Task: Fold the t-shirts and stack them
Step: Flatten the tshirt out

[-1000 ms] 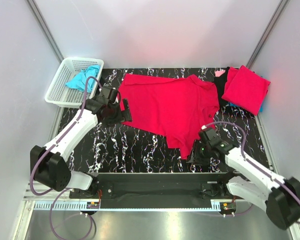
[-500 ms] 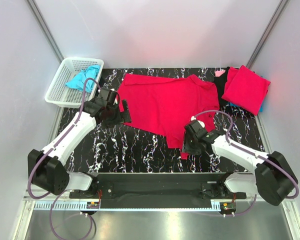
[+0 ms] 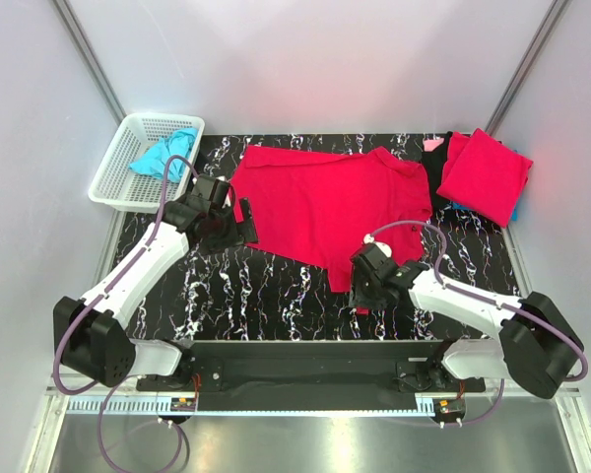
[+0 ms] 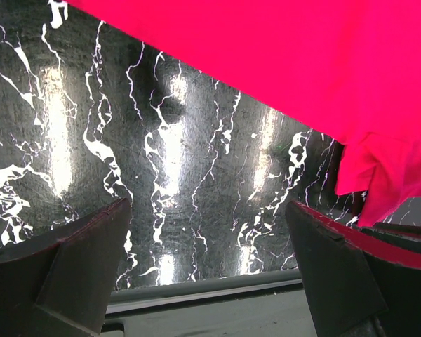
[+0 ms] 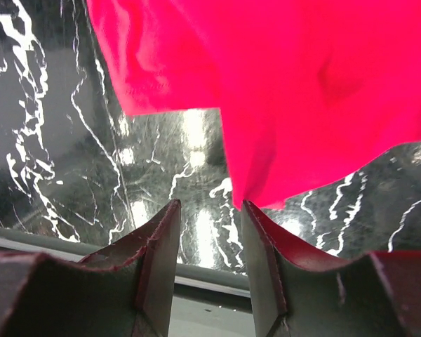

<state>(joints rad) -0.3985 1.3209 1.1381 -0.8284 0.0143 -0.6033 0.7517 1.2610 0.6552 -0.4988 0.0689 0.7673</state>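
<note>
Fingers (image 5: 158,253) of the right gripper (image 5: 207,207) are narrowly parted at the near corner of the crimson t-shirt (image 3: 325,212), spread mid-table; nothing is pinched. The left gripper (image 4: 207,207) is spread wide beside its left edge. Both edges are best gripped evenly before folding.

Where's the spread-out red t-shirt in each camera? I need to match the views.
Top external: red t-shirt spread flat in the middle of the picture.
Left wrist: red t-shirt across the top and down the right side.
Right wrist: red t-shirt fills the upper picture, one corner pointing down.
Shared landmark: the black, white-veined tabletop under it.
</note>
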